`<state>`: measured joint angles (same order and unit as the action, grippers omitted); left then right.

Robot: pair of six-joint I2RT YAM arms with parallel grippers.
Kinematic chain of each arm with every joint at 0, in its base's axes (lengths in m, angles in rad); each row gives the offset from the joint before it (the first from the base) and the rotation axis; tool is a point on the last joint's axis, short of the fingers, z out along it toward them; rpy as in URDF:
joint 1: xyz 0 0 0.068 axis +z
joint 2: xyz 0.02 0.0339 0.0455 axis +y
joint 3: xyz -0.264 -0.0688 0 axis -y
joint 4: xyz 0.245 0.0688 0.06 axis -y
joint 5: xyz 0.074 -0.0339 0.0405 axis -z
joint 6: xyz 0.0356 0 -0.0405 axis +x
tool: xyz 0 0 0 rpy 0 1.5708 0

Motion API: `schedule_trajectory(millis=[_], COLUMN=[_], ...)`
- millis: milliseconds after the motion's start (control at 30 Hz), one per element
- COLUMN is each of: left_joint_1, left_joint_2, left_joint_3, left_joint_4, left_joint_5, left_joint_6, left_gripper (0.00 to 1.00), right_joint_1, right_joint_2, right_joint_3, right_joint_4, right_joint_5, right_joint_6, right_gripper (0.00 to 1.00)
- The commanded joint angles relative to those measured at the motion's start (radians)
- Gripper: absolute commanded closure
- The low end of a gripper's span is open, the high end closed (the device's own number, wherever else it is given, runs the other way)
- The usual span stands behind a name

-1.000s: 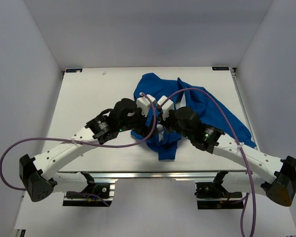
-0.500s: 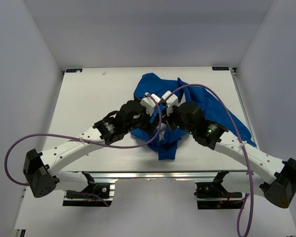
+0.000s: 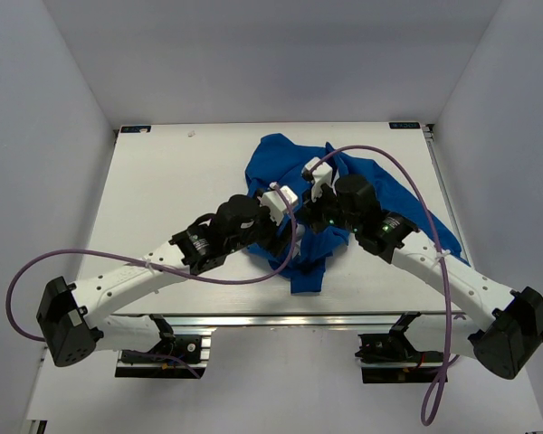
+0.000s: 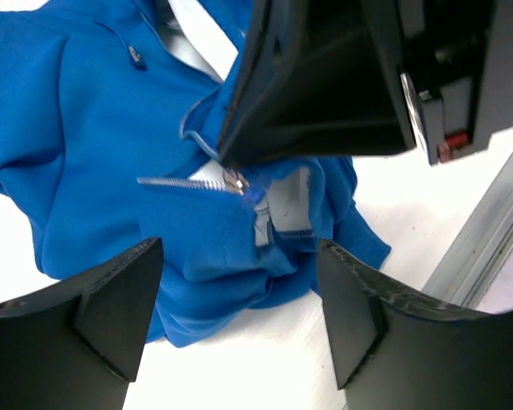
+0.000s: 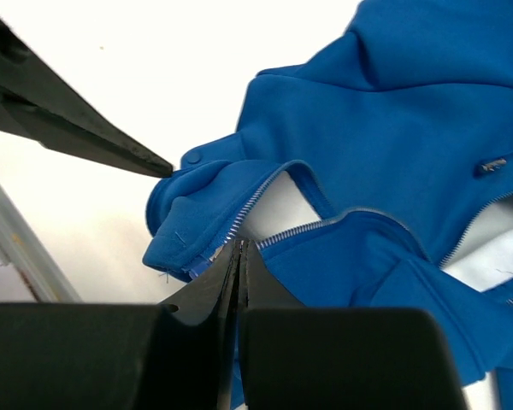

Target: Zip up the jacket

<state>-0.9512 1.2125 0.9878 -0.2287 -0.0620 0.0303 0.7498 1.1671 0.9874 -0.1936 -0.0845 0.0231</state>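
Observation:
The royal-blue jacket [image 3: 389,199] lies crumpled on the white table, its front open and pale lining showing. My right gripper [image 3: 309,231] is shut, its tips [image 5: 242,245] at the point where the two silver zipper rows [image 5: 299,229] meet near the hem. In the left wrist view its black finger ends right at the zipper slider [image 4: 235,180]. My left gripper [image 3: 292,235] is open. Its fingers [image 4: 120,299] straddle the hem fold of the jacket [image 4: 85,128] without touching it.
The white table [image 3: 181,172] has an aluminium rail [image 4: 487,239] along its near edge, close to both grippers. Purple cables loop from both arms over the jacket. One sleeve trails toward the right edge [image 3: 439,237].
The right arm has moved toward the far side, still shut at the zipper. The left arm has shifted slightly right.

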Motion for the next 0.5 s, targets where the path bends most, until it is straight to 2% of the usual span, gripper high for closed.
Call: schedule_trajectory(millis=[0, 67, 200, 467], left_joint_1=[-0.001, -0.001, -0.001, -0.001], left_joint_2=[0.001, 0.010, 0.031, 0.050], left_joint_3=[-0.006, -0.005, 0.000, 0.009], left_joint_4=[0.049, 0.057, 0.055, 0.038], left_joint_5=[-0.007, -0.024, -0.036, -0.032], left_joint_6=[0.016, 0.025, 0.049, 0.052], left_gripper=[0.21, 0.29, 0.38, 0.36], right_joint_1=[-0.007, -0.009, -0.017, -0.038], right_joint_2=[-0.007, -0.009, -0.007, 0.003], right_joint_3=[0.051, 0.051, 0.056, 0.065], right_joint_4=[0.011, 0.013, 0.011, 0.005], right_joint_5=[-0.064, -0.069, -0.081, -0.104], right_joint_6=[0.014, 0.015, 0.023, 0.035], right_gripper=[1.00, 1.00, 1.00, 1.00])
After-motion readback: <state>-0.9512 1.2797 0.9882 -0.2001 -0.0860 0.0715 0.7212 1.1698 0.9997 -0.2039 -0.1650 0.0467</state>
